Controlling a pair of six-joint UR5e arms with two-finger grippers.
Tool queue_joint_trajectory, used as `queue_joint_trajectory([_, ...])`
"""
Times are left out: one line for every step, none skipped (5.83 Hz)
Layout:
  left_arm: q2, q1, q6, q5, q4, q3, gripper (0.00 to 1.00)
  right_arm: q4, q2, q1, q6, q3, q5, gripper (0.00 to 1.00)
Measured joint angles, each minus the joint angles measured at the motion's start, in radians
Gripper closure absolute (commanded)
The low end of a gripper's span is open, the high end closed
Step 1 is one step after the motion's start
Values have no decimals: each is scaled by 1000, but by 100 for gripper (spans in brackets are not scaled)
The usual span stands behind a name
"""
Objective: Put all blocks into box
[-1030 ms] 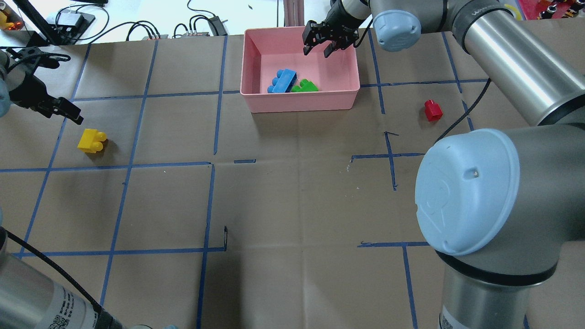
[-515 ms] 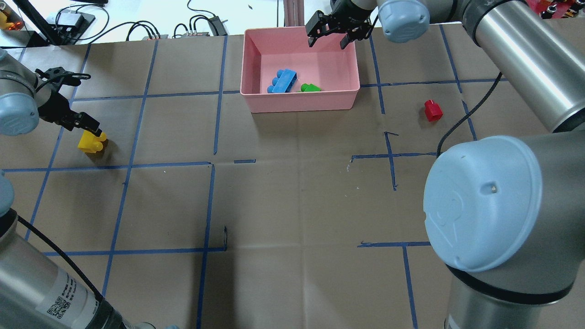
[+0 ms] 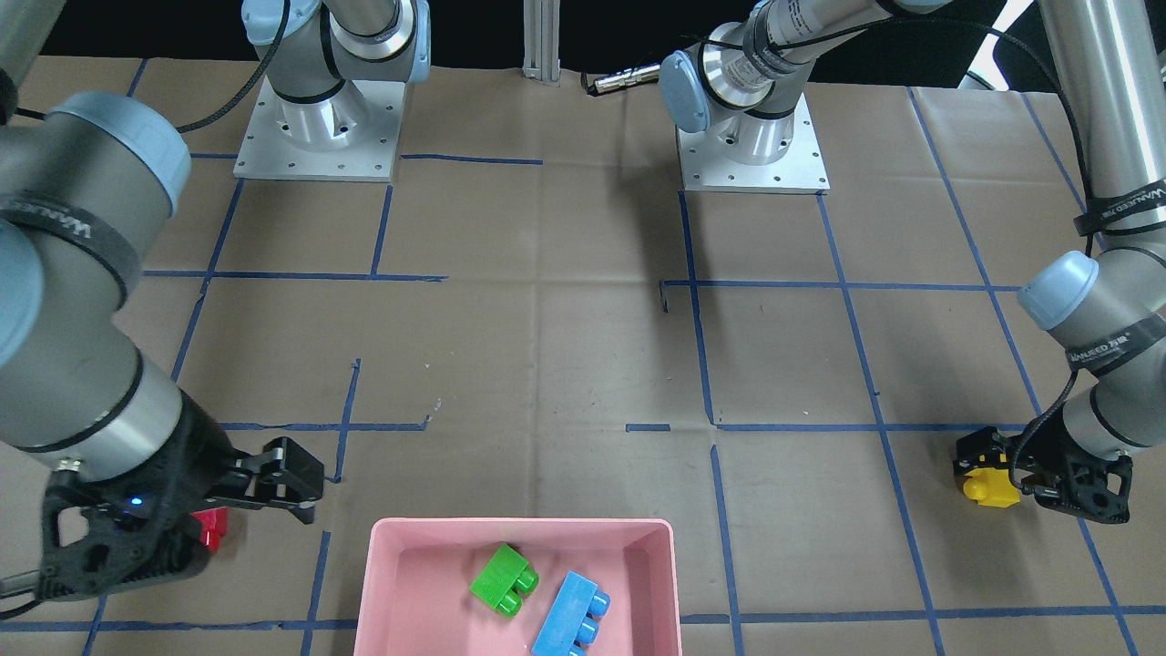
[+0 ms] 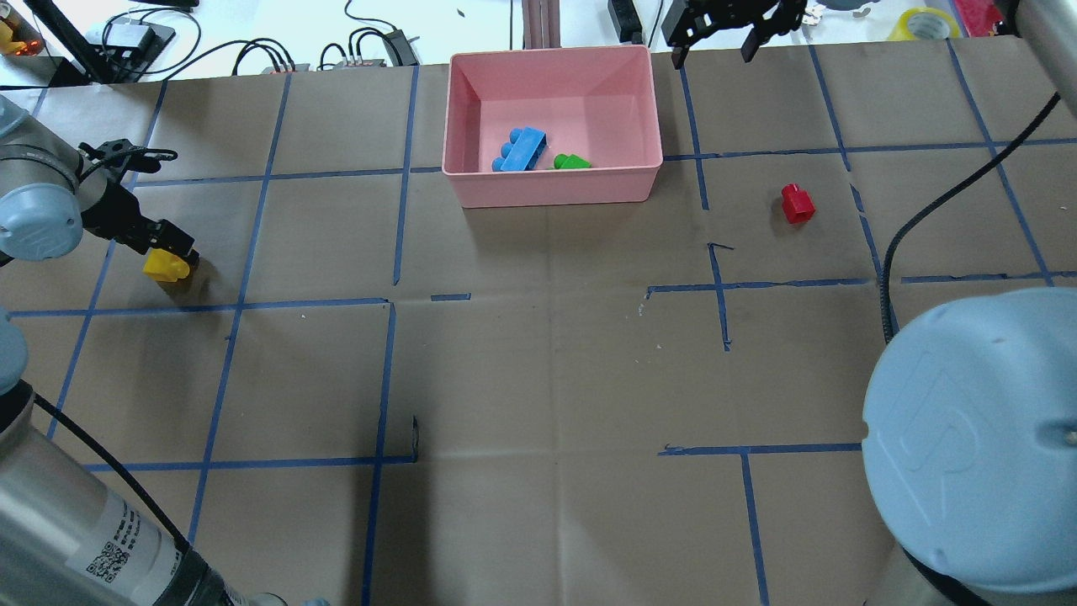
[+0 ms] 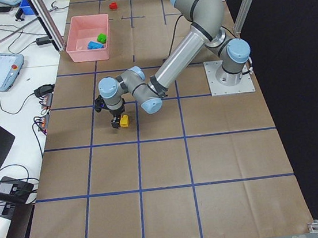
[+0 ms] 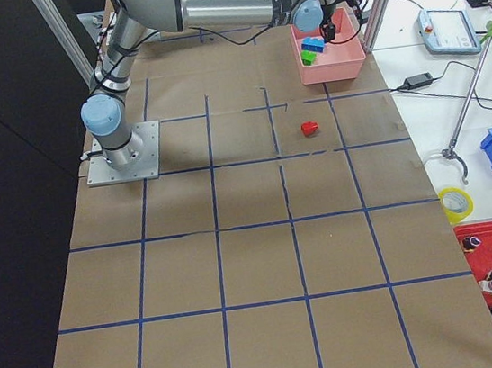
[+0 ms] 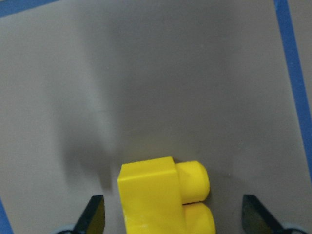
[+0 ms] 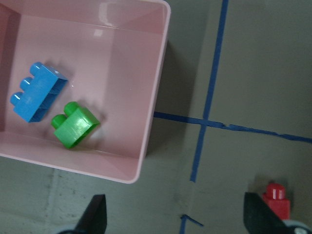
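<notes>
The pink box stands at the far middle of the table with the blue brick and the green brick inside. The yellow brick lies on the table at the left. My left gripper is open and straddles it; in the left wrist view the brick sits between the fingertips, apart from both. The red brick lies on the table right of the box. My right gripper is open and empty, high beyond the box's far right corner.
Blue tape lines grid the brown paper table. Cables and small devices lie beyond the far edge. The right arm's big elbow fills the near right. The two arm bases stand on the robot's side.
My right gripper has moved from over the box to the right and beyond its far corner. My left gripper has come down around the yellow brick. Only the green brick has moved, settling slightly to the right in the box.
</notes>
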Motion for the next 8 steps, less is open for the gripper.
queue_joint_trajectory([-1,1,0,3,-1,-1,25,-5,-22,-37,-47,47,-19,2])
queue_joint_trajectory([-2,1,1,6,-3,-2,37,-85,-49,-61,-68,148,-23,2])
queue_joint_trajectory([-2,1,1,8,-6,-2,54,-246,-70,-84,-101,283,-25,2])
queue_joint_trajectory([-2,1,0,10,-10,-1,69,-367,-76,-110,-134,392,-25,2])
queue_joint_trajectory([-2,1,-2,11,-12,5,83,-419,-68,-138,-155,459,-24,2])
queue_joint_trajectory([2,0,-5,12,-14,18,87,-434,-48,-154,-168,484,-24,2])
queue_joint_trajectory([17,-5,-10,13,-20,38,87,-447,-21,-162,-172,492,-24,2])
queue_joint_trajectory([45,-12,-16,14,-71,81,87,-458,4,-167,-179,495,-25,2])
